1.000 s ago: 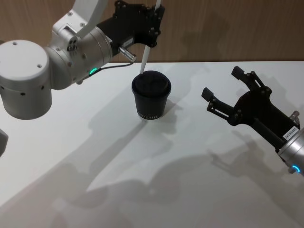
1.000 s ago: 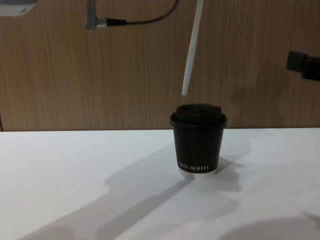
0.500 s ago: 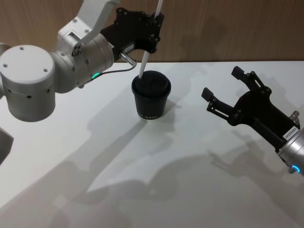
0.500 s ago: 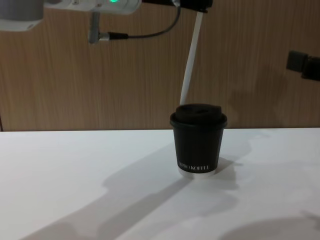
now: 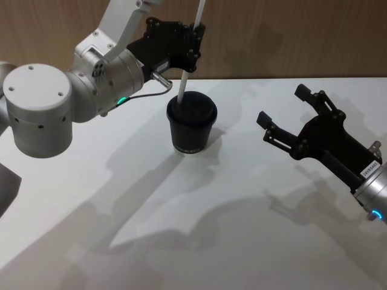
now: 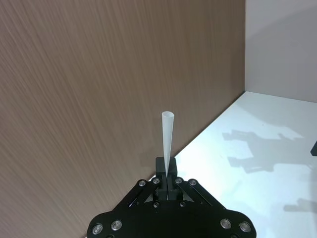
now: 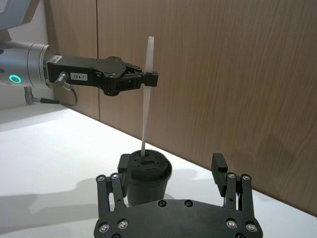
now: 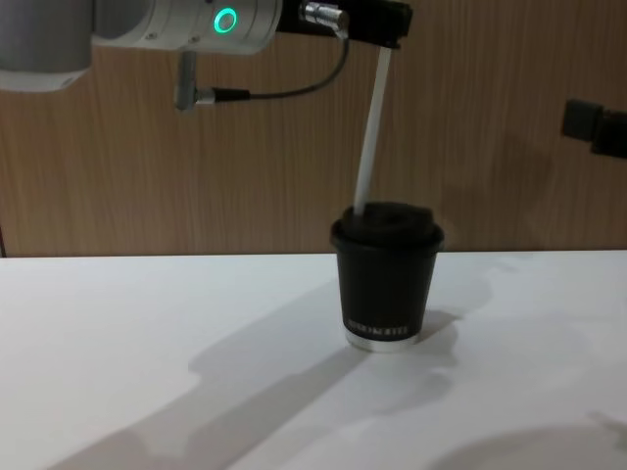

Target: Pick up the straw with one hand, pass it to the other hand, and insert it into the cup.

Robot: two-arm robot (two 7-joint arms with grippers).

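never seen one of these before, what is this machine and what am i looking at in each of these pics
This is a robot with two arms, each ending in a two-finger gripper. Four cameras show the same moment.

The head view looks down from above. The left gripper is shut on a thin white straw, with the straw's lower end at the lid of a black paper cup that stands on the white table. The right gripper hangs open off to the side, holding nothing.

The chest view looks across the table from lower down, so you see the cup from the side, with the straw slanting down to its lid.

The left wrist view sits on the left arm and looks along its fingers, with the straw's top end sticking out.

The right wrist view looks past the open right gripper toward the cup and straw.
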